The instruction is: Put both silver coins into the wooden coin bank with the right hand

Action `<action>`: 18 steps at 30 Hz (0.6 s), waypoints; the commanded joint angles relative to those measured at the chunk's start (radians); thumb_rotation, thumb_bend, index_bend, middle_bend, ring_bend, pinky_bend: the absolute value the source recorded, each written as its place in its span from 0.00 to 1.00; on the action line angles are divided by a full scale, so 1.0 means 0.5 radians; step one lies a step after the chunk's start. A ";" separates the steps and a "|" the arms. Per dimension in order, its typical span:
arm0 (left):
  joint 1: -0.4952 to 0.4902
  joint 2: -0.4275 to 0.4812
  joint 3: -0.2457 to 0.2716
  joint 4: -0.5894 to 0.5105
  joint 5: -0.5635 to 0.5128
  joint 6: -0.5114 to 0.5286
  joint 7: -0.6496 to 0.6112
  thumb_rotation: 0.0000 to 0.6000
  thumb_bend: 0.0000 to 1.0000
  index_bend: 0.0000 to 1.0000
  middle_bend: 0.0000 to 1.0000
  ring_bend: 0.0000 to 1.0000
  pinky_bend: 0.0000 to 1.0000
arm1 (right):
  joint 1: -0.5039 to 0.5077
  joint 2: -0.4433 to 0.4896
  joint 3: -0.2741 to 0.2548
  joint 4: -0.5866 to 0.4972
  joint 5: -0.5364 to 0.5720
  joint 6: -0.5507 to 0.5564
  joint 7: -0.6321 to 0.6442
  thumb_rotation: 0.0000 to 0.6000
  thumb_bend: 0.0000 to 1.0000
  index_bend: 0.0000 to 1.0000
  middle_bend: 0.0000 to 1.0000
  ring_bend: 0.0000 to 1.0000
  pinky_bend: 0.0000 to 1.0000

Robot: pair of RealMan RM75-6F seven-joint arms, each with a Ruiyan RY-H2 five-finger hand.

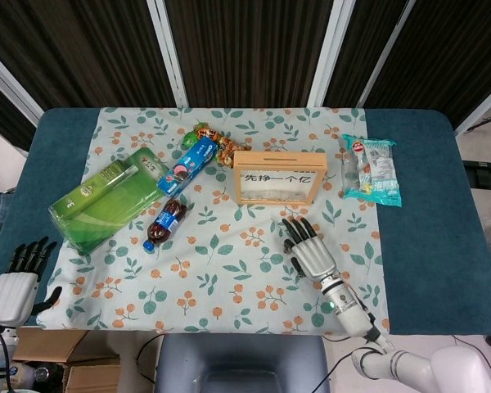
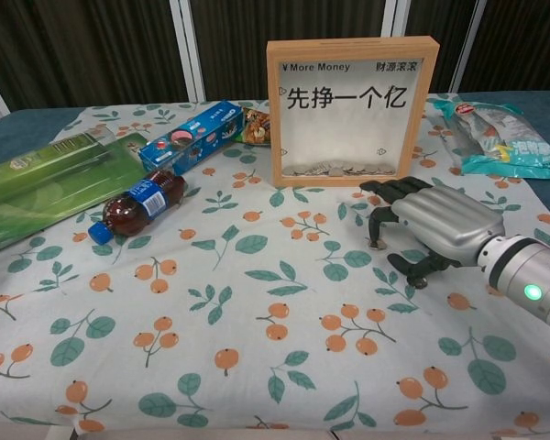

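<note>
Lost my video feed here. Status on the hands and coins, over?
Right hand low over the cloth, a fingertip on one silver coin; second coin hidden. Left hand open, over the table's front left corner. Wooden coin bank upright, nothing blocking.

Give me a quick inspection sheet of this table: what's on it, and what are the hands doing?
Surface: table with teal cover, floral cloth over the middle.
Job's things: coin bank upright, coins inside; one coin on the cloth under the right hand's fingertips; second coin not seen.
Clutter: green pack, cola bottle, cookie box, candy bag, snack pack.
Hands: right hand palm down before the bank, a fingertip on the coin; left hand open over the table's front left corner.
Cables: black ones on the floor by the chair.
Surroundings: dark curtains, cardboard box.
</note>
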 commanded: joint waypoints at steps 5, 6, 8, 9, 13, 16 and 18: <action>-0.001 0.001 0.001 0.008 0.000 -0.003 -0.007 1.00 0.31 0.00 0.00 0.00 0.00 | 0.009 -0.020 0.011 0.023 0.000 0.007 0.014 1.00 0.43 0.59 0.00 0.00 0.00; -0.002 0.001 -0.001 0.009 0.000 -0.003 -0.008 1.00 0.31 0.00 0.00 0.00 0.00 | 0.011 -0.024 0.013 0.028 0.000 0.007 0.016 1.00 0.43 0.60 0.00 0.00 0.00; -0.002 0.002 -0.001 0.010 -0.002 -0.004 -0.009 1.00 0.31 0.00 0.00 0.00 0.00 | 0.014 -0.030 0.016 0.038 0.002 0.005 0.018 1.00 0.44 0.62 0.00 0.00 0.00; -0.003 0.001 -0.001 0.012 -0.004 -0.007 -0.010 1.00 0.31 0.00 0.00 0.00 0.00 | 0.016 -0.034 0.017 0.044 0.003 0.005 0.019 1.00 0.44 0.62 0.00 0.00 0.00; -0.005 -0.002 -0.001 0.019 -0.006 -0.012 -0.015 1.00 0.31 0.00 0.00 0.00 0.00 | 0.017 -0.051 0.024 0.067 0.002 0.021 0.028 1.00 0.46 0.65 0.00 0.00 0.00; -0.006 -0.006 -0.002 0.028 -0.007 -0.015 -0.022 1.00 0.31 0.00 0.00 0.00 0.00 | 0.018 -0.064 0.025 0.088 -0.003 0.034 0.034 1.00 0.47 0.68 0.00 0.00 0.00; -0.008 -0.010 -0.002 0.033 -0.006 -0.017 -0.028 1.00 0.31 0.00 0.00 0.00 0.00 | 0.018 -0.072 0.025 0.103 -0.007 0.040 0.039 1.00 0.47 0.69 0.00 0.00 0.00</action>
